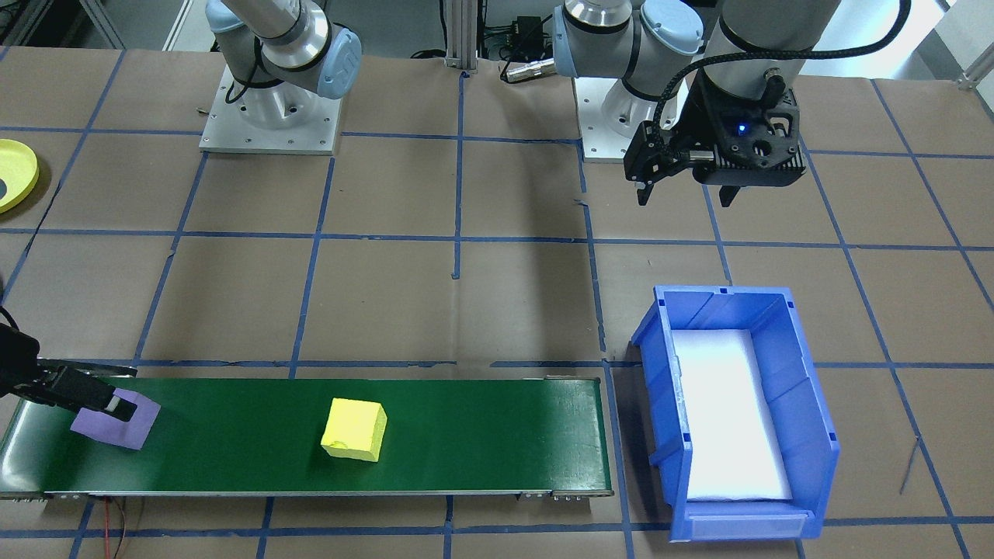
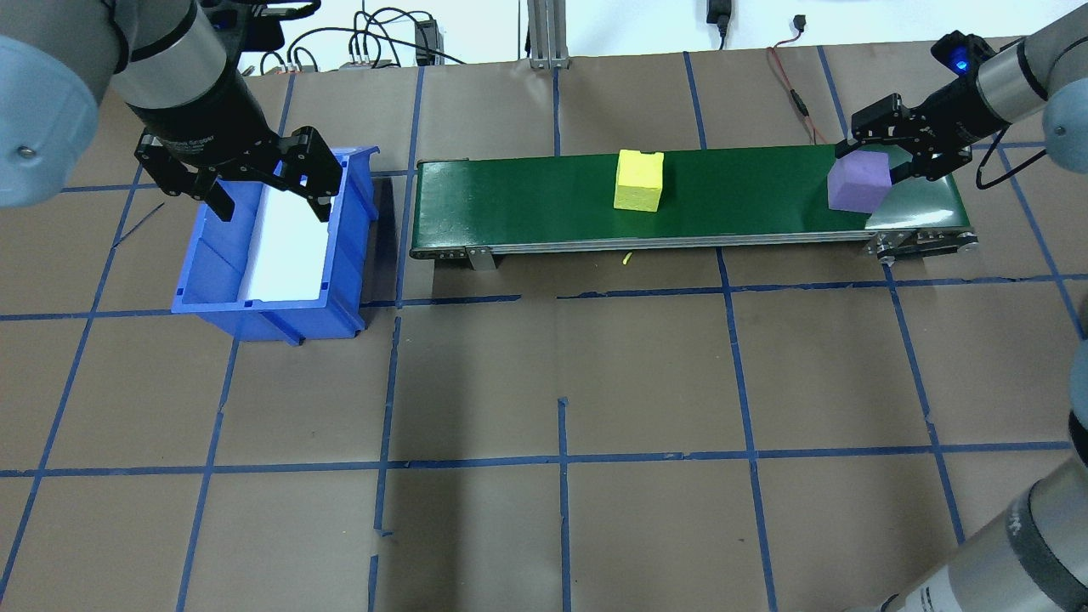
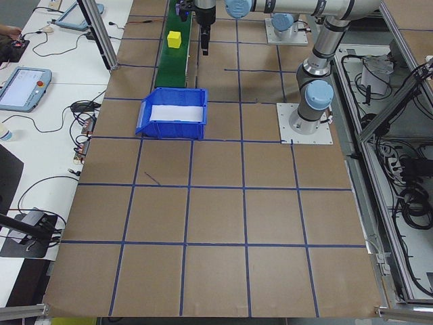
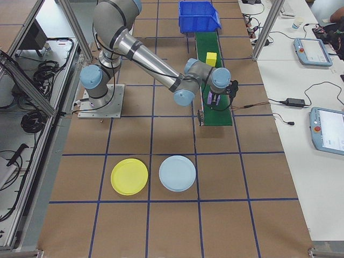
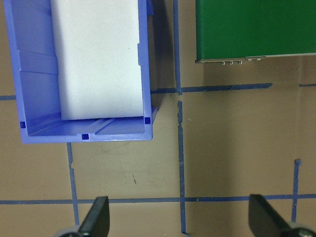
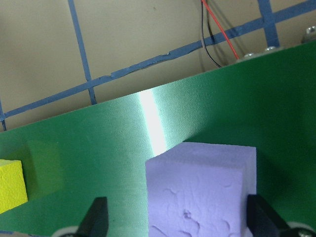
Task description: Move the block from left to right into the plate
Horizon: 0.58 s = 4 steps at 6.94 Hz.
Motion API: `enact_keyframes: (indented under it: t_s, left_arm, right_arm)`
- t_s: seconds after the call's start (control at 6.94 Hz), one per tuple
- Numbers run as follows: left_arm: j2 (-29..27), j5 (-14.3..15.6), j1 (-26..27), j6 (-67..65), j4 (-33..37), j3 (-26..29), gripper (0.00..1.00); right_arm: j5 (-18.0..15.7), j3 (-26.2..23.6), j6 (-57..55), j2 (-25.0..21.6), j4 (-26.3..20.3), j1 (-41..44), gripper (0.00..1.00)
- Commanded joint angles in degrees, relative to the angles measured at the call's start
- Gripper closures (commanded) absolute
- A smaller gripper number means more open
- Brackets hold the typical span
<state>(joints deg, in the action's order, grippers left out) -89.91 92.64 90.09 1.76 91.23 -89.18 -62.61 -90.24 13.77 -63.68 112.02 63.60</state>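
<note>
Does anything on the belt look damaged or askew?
The yellow block has a small chip on its lower front edge. The purple block sits turned at an angle to the belt, between the right gripper fingers. Nothing is spilled.

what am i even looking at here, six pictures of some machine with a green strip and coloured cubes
It is one moment seen by six cameras. The machine is two robot arms bolted to a table covered in brown paper with blue tape lines. Two pictures look down from above, from opposite sides; two look along the table from its ends; two come from small cameras on the arms' wrists.

The green strip is a small conveyor belt. On it sit a yellow block and a purple block. The right claw is around the purple block, one finger on each side; how tightly it grips is unclear. The left claw hangs open and empty above the table beside a blue bin at the belt's other end.

Further off on the table lie a yellow plate and a pale blue plate.
</note>
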Motion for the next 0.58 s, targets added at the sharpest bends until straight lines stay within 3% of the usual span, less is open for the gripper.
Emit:
enact_keyframes:
  t_s: [0.0, 0.14, 0.29, 0.43]
  left_arm:
    - [0.1, 0.0, 0.0, 0.0, 0.0, 0.1, 0.0]
    - [0.0, 0.2, 0.0, 0.1, 0.0, 0.1, 0.0]
    - [0.0, 0.1, 0.0, 0.0, 0.0, 0.1, 0.0]
    - [0.1, 0.0, 0.0, 0.0, 0.0, 0.1, 0.0]
  right_arm:
    - [-4.1, -0.5, -0.3, 0.2, 0.6, 0.0, 0.03]
    - [-4.1, -0.5, -0.3, 0.2, 0.7, 0.0, 0.04]
    - [-4.2, -0.6, -0.4, 0.2, 0.6, 0.0, 0.16]
    - [-4.3, -0.6, -0.5, 0.1, 0.6, -0.1, 0.41]
